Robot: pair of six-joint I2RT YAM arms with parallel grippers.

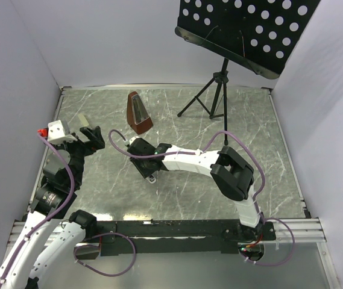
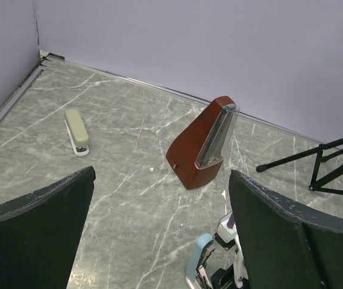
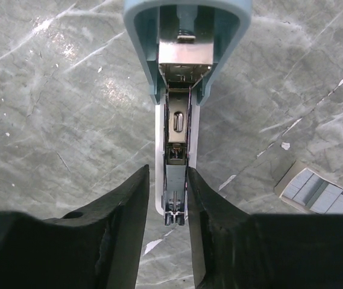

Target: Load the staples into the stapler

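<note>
A light-blue stapler (image 3: 186, 36) lies open on the marble table, its cover flipped back and its metal magazine channel (image 3: 176, 129) bared. A flat silvery-grey piece (image 3: 176, 180) lies in the near end of the channel; I cannot tell if it is a staple strip. My right gripper (image 3: 168, 174) straddles that end with its jaws narrowly apart and holds nothing. It also shows in the top view (image 1: 142, 158). The cream-tan staples box (image 3: 319, 189) with grey strips lies just to its right. My left gripper (image 2: 162, 180) is open, empty and raised at the left (image 1: 91, 137).
A brown metronome (image 1: 139, 113) stands behind the stapler, and also shows in the left wrist view (image 2: 204, 144). A small olive stapler (image 2: 76, 132) lies at the far left. A black music stand (image 1: 219, 90) stands at the back right. White scraps (image 3: 226, 180) lie near the blue stapler.
</note>
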